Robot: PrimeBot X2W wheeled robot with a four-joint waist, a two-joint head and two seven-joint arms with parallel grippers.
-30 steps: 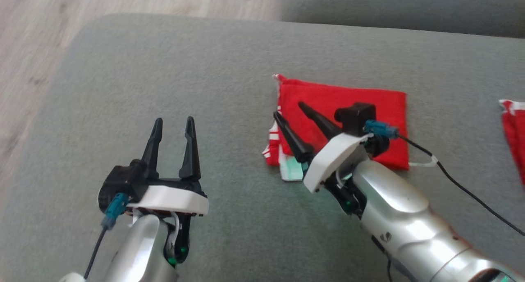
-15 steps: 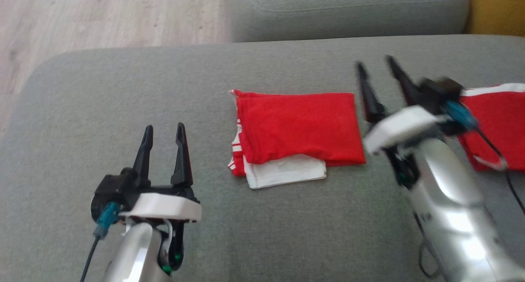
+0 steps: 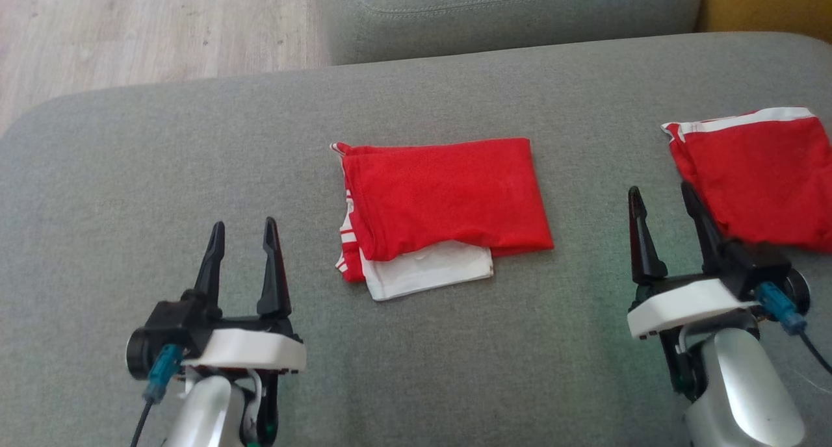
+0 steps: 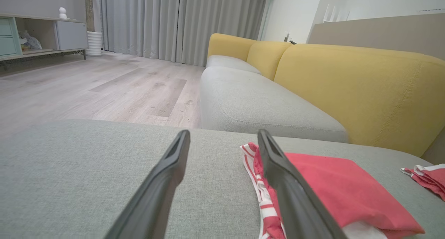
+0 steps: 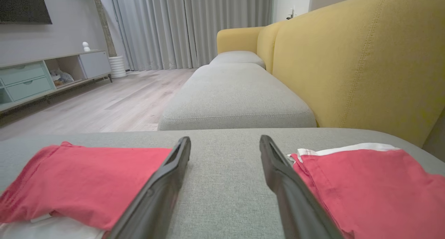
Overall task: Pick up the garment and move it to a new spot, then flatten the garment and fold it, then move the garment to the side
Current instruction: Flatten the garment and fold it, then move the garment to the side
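Nearest us, the left gripper (image 3: 244,223) hung low over the grey sofa seat (image 3: 162,148), its two fingers spread apart with nothing between them. The right gripper (image 3: 660,188) matched it on the other side, likewise spread and empty. Between the two and a little farther on lay the garment (image 3: 448,193), red and folded into a flat rectangle. Its long axis ran left to right across the seat, and a white layer (image 3: 429,271) poked out along its near edge. It lay ahead and to the right of the left gripper and ahead and to the left of the right one, touching neither. We judged the left gripper slightly the nearer, so a pinch at the striped left end would likely fall to it. A second red garment (image 3: 760,174) sat just beside the right gripper's outer finger. The head view gave us the outline from above. The left wrist view added a low side look at the thickness of the stacked fold, and the right wrist view set bare seat between the two red pieces. Beyond came another grey seat (image 3: 507,12), a yellow backrest (image 4: 365,86), wooden floor (image 3: 130,25) and grey curtains (image 4: 174,23).
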